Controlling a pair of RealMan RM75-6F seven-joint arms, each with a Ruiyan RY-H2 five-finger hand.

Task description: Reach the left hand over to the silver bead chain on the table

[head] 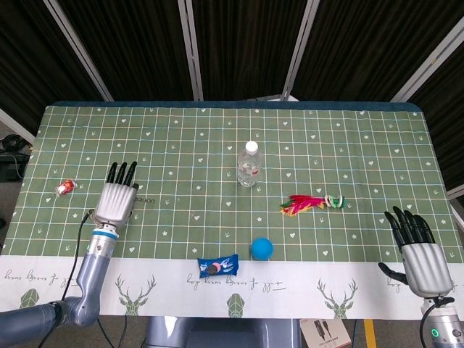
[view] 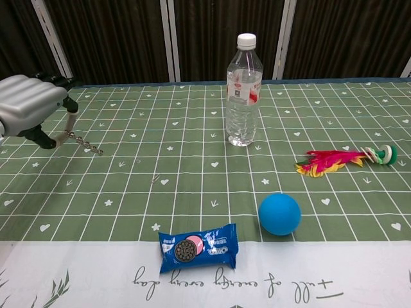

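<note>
While the left hand hangs above the table, well left of the water bottle, its fingers pinch one end of the silver bead chain; the chain's free end dangles clear of the cloth. From the head view the fingers point away from the robot. Right hand sits far right of the bottle, fingers apart, holding nothing.

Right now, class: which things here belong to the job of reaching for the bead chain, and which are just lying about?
Belongs to the job:
left hand
silver bead chain, dangling from that hand

Lying about:
water bottle
blue ball
cookie packet
feather shuttlecock
small red wrapper
</note>
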